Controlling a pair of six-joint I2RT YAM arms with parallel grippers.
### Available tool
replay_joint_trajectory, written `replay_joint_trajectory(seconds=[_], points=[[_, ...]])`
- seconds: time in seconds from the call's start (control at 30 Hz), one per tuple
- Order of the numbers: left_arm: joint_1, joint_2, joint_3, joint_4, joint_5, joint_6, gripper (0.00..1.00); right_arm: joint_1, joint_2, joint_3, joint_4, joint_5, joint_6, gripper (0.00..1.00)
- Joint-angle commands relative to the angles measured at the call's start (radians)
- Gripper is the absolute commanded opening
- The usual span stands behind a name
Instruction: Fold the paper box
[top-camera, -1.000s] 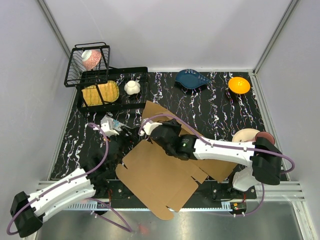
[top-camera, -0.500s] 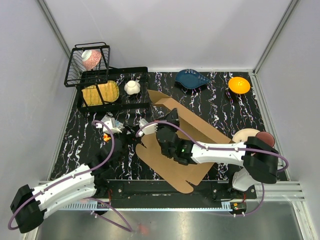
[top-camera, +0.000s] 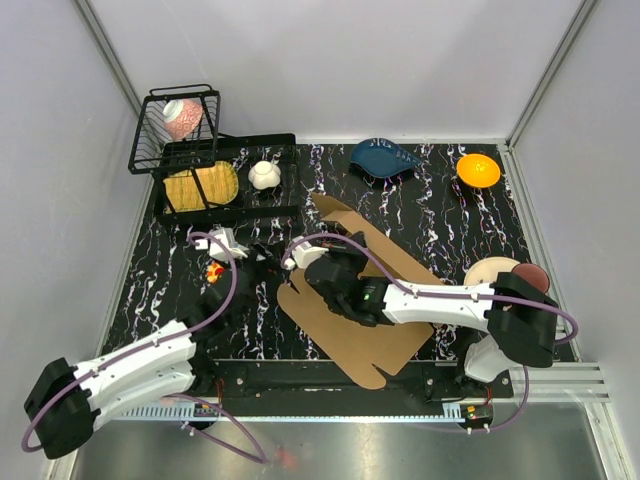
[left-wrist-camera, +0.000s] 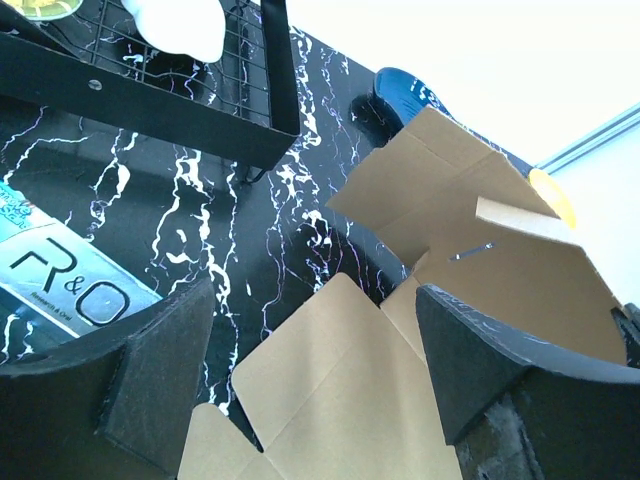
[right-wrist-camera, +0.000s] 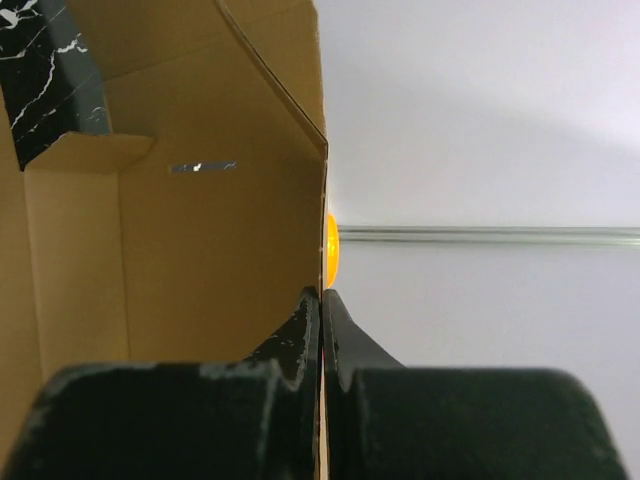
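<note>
The paper box (top-camera: 350, 340) is a brown cardboard sheet lying partly flat in the middle of the table, with its far panel (top-camera: 385, 240) raised. My right gripper (top-camera: 340, 250) is shut on the edge of that raised panel. The right wrist view shows its fingers (right-wrist-camera: 322, 292) pinching the thin cardboard wall (right-wrist-camera: 180, 250). My left gripper (top-camera: 262, 262) hovers just left of the box, open and holding nothing. In the left wrist view its wide-apart fingers (left-wrist-camera: 315, 330) frame a rounded flap (left-wrist-camera: 330, 400) that lies on the table.
A black wire rack (top-camera: 215, 175) with a yellow item and a white one (top-camera: 264, 175) stands at the back left. A blue dish (top-camera: 385, 158) and an orange bowl (top-camera: 478, 170) sit at the back. A printed packet (top-camera: 222, 243) lies by the left gripper. A pale dish and a red-brown one rest at the right edge.
The right gripper has pulled the box right and away from the front edge, keeping its far panel raised. The left gripper has moved forward toward the box's left flap.
</note>
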Motion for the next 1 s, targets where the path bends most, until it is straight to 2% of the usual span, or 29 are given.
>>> replay_joint_trajectory(seconds=[0.0, 0.07, 0.17, 0.33, 0.5, 0.7, 0.77, 0.97], points=[[0.023, 0.07, 0.058, 0.128, -0.002, 0.012, 0.85, -0.015, -0.038, 0.04, -0.16, -0.021, 0.238, 0.0], [0.037, 0.098, 0.064, 0.17, 0.018, 0.022, 0.86, -0.038, -0.057, 0.064, -0.23, -0.045, 0.278, 0.0], [0.072, 0.158, 0.072, 0.237, 0.068, 0.041, 0.87, -0.084, -0.104, 0.122, -0.381, -0.139, 0.43, 0.0], [0.138, 0.279, 0.085, 0.412, 0.188, 0.113, 0.91, -0.144, -0.144, 0.146, -0.487, -0.228, 0.545, 0.0], [0.185, 0.4, 0.11, 0.547, 0.269, 0.164, 0.94, -0.19, -0.157, 0.142, -0.516, -0.28, 0.603, 0.0], [0.199, 0.569, 0.148, 0.843, 0.401, 0.229, 0.95, -0.24, -0.14, 0.136, -0.528, -0.314, 0.643, 0.0], [0.199, 0.61, 0.164, 0.894, 0.455, 0.249, 0.95, -0.254, -0.141, 0.139, -0.53, -0.323, 0.657, 0.0], [0.221, 0.848, 0.251, 1.062, 0.637, 0.334, 0.95, -0.277, -0.152, 0.185, -0.588, -0.358, 0.697, 0.0]])
